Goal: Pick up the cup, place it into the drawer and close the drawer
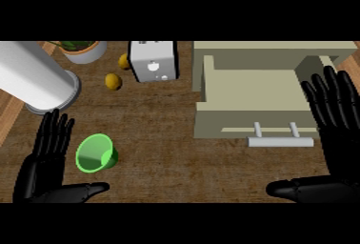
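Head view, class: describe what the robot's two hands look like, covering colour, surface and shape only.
Both the left hand and the right hand are plain glossy black, with long, slim, segmented fingers and a thicker thumb. No markings, cables or sleeves show. The forearms are not visible.

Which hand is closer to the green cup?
Left. The left hand is open right beside the green cup, just to its left. The right hand is open far across the counter, by the open drawer.

Open drawer partly covered by right hand (handle forward)
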`<state>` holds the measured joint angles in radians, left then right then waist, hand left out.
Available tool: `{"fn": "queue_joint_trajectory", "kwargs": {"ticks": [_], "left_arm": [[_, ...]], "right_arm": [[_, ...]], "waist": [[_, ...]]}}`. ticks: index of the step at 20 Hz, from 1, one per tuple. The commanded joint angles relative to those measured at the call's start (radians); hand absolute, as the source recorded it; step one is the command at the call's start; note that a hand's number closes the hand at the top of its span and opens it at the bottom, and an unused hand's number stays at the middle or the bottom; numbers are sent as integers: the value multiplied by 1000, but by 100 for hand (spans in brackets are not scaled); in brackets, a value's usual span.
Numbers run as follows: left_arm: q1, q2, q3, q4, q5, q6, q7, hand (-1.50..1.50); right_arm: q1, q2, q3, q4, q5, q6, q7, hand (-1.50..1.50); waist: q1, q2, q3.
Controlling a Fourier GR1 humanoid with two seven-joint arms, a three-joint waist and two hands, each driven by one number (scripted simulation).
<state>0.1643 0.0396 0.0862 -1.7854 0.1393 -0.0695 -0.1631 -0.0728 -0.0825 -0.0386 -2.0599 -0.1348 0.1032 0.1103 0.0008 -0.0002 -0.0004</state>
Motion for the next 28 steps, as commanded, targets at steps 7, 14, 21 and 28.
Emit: {"fn": "queue_joint_trajectory", "kwargs": {"ticks": [7, 14, 21, 28], "left_arm": [[-4, 53, 90, 184, 40, -87, -117, -150], [-99, 38, 90, 383, -4, -64, -197, -150], [-151, 32, 103, 570, -30, -58, -329, -150], [-133, 43, 122, 686, -38, -67, -445, -150]], "right_arm": [[-17, 8, 22, 2, 25, -9, 30, -150], [-34, 23, 30, -2, 38, -24, 30, -150], [-17, 0, 10, -71, -12, -1, 97, -150], [-36, -12, -23, -37, -45, 23, 82, -150]], "waist": [[1, 0, 0], [-1, 0, 0], [-3, 0, 0], [0, 0, 0]]}}
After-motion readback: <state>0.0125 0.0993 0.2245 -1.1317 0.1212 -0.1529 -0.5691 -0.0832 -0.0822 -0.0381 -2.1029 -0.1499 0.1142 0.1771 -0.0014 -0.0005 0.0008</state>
